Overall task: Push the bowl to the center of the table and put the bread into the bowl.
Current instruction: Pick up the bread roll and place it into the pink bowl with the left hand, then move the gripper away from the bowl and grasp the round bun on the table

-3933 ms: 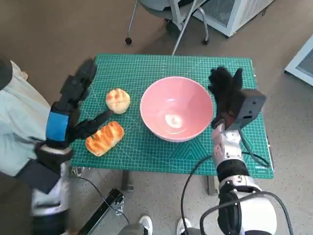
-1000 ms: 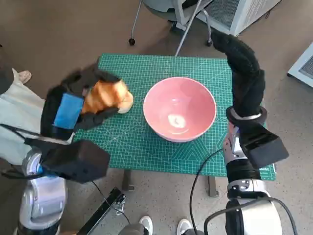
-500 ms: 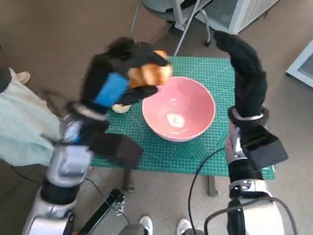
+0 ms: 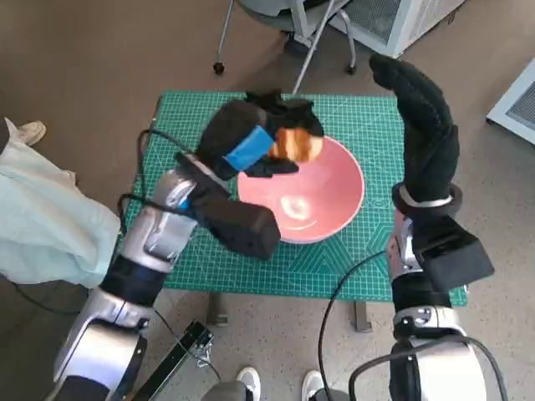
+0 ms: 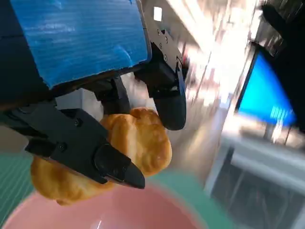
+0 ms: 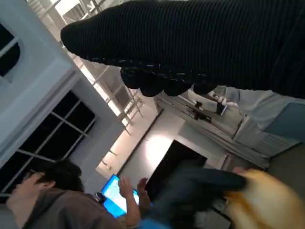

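Pink bowl [image 4: 313, 200] near the middle of the green mat [image 4: 209, 242], upright on the table. Left hand [image 4: 251, 142] up over the bowl's far-left rim, blue tape on its back, black fingers [image 5: 167, 95] clamped round a golden bread [image 4: 297, 144]. Bread clear of the bowl floor, hanging just above the rim; in the left wrist view the same bread [image 5: 138, 143] pinched between thumb and fingers, pink rim [image 5: 119, 210] right beneath it. No telling from either view whether the bread brushes the rim.

Right hand [image 4: 422, 125] raised at the bowl's right side, well above the mat, gloved fingers straight, close together and pointing away from the body, nothing in them. Not touching the bowl. In the right wrist view the glove [image 6: 190, 43] a dark band, with the bread [image 6: 259, 200] blurred in the corner beyond it and a person [image 6: 52, 200] at the far side with a hand lifted.

Pale cloth [image 4: 42, 225] at the table's left edge, a shoe [image 4: 29, 131] beside it on the floor. Chair legs [image 4: 292, 33] past the far edge of the table. Two shoe tips [image 4: 280, 386] at the near edge of the head view.
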{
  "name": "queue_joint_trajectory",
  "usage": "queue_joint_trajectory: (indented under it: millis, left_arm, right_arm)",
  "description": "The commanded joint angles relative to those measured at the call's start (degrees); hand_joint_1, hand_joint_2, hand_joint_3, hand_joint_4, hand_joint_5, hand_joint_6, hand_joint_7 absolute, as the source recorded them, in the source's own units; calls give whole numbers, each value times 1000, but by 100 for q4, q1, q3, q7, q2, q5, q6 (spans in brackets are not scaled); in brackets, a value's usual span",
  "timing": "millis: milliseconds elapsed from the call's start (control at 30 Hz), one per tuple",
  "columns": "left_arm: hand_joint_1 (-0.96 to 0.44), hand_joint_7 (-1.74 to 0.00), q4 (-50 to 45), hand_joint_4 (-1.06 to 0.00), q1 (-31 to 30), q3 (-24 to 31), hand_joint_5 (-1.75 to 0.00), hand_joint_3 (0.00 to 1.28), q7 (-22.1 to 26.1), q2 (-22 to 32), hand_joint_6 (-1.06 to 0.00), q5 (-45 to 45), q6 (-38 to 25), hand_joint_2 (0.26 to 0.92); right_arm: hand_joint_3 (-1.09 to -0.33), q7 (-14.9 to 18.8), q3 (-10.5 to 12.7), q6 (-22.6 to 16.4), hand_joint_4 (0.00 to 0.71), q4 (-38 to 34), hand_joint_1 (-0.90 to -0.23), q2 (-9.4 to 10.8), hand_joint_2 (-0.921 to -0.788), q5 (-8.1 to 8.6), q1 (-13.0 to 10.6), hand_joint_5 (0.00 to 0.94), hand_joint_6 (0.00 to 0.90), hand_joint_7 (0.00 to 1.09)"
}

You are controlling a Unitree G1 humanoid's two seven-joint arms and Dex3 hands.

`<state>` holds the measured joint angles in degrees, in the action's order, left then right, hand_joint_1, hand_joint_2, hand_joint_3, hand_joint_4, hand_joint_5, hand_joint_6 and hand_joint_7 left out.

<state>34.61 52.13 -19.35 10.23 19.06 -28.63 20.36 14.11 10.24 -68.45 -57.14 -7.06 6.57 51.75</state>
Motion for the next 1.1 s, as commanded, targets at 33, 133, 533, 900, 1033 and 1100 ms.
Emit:
queue_joint_trajectory:
  millis: [33,133,533,900,1033,1100]
  left_arm:
    - [-116,-587,254,-130,301,-49,-218,117,1187,135,-74,387,-121,845]
    - [-151,-492,292,-60,350,18,-75,90,1561,214,-25,536,-43,836]
    - [-279,-271,457,0,317,466,0,49,1491,653,0,858,946,846]
    - [-229,-195,452,-53,381,1003,-9,10,1347,1366,-132,972,1238,843]
    - [-211,-184,736,-90,420,1068,-19,4,1266,1566,-181,881,1183,843]
    - [-209,-177,910,-98,445,1076,-19,2,1270,1644,-191,869,1158,839]
  right_arm:
    - [-759,66,6,41,358,-10,-602,-53,-921,92,-192,2,59,774]
    - [-757,84,11,48,356,10,-604,-65,-921,125,-207,1,59,771]
    - [-755,70,12,72,351,32,-599,-102,-921,157,-221,1,61,761]
    - [-760,17,26,69,359,45,-600,-148,-921,117,-240,5,61,758]
    - [-761,35,28,62,359,58,-599,-165,-921,140,-242,5,60,759]
    - [-761,44,29,60,359,54,-597,-167,-921,154,-239,4,59,760]
